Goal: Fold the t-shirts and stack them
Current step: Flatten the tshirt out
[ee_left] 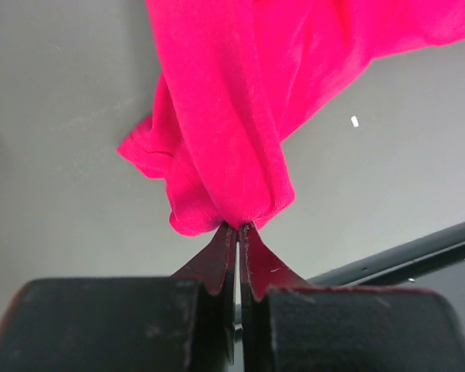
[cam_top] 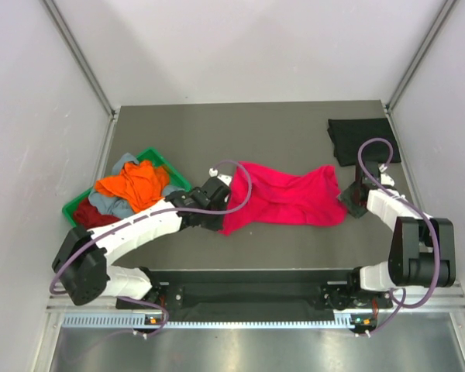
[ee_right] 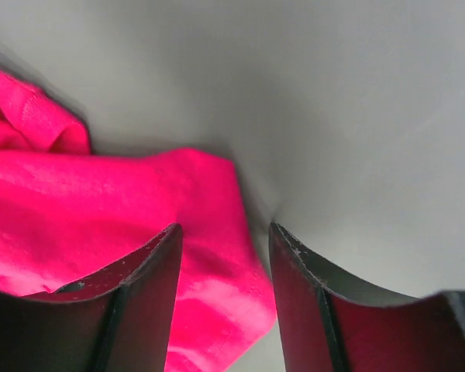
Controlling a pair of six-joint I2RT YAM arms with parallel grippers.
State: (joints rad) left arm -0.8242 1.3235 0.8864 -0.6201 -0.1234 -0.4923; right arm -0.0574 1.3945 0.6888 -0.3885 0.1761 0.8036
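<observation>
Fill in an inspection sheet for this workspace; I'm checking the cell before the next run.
Surface: dark grey table.
Job's things: pink tee unfolded mid-table; black tee flat at the far right corner; orange tee, dark red tee and grey-blue tee heaped in the green tray at left.
Clutter: small white speck on the table.
Grippers: left gripper shut on the pink tee's left end; right gripper open over its right end.
Cables: a purple cable loops off each arm.
Surroundings: white walls on three sides.
</observation>
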